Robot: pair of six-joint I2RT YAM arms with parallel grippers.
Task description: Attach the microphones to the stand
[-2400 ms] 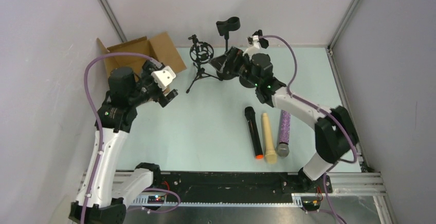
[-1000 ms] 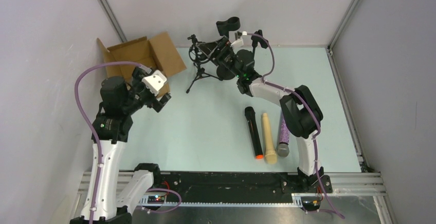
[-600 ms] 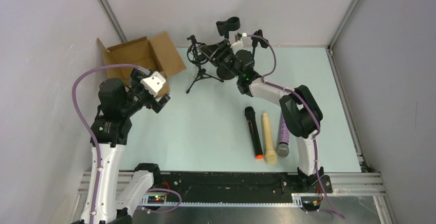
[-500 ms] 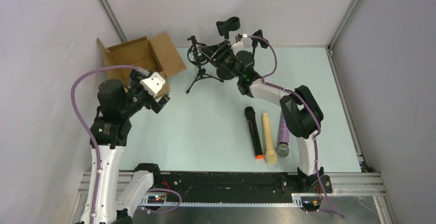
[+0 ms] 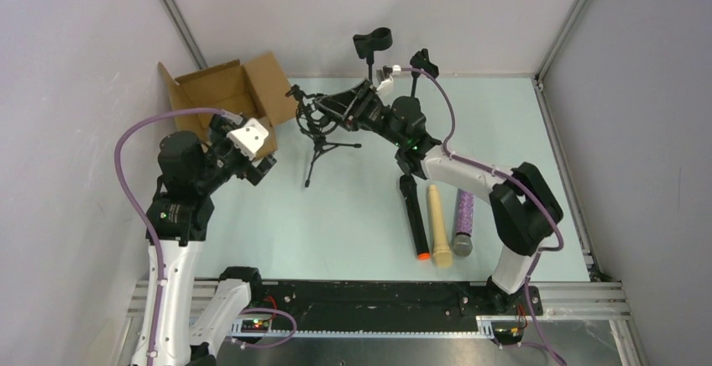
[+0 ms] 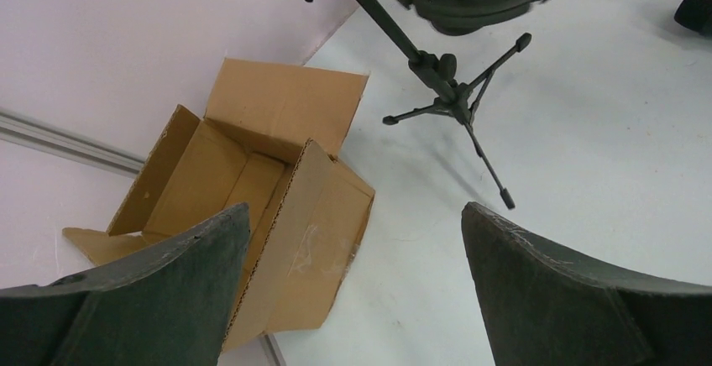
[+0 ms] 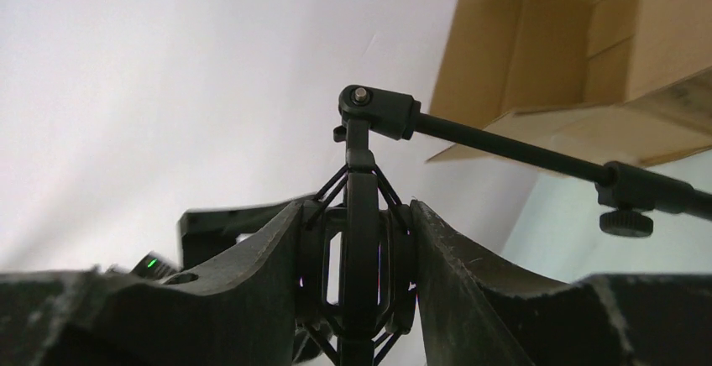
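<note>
Nearest the arm bases, the three microphones are laid side by side on the bench. The black microphone is on the left, the cream microphone in the middle and the purple microphone on the right. Their long axes run near to far. The orange end, the cream head and the silver mesh head are turned toward the near edge.

They are found on the near side of the right hand, just beside the right forearm, so the right arm is far better placed for them. The left hand is held well apart from them with its jaws spread wide and nothing between them.

Farther out, the right hand is closed on the shock mount of the tripod stand, the ring being pinched between both fingers. The stand is tilted, and whether all its feet rest on the bench cannot be told. Beyond it, the cardboard box and the clip stand are set at the far edge.

Compared with a second ago, the tripod stand has been drawn leftward and nearer, away from the clip stand's base, and tipped out of upright. The right hand has been closed on the mount and the right elbow swung outward. The microphones have not been moved.
</note>
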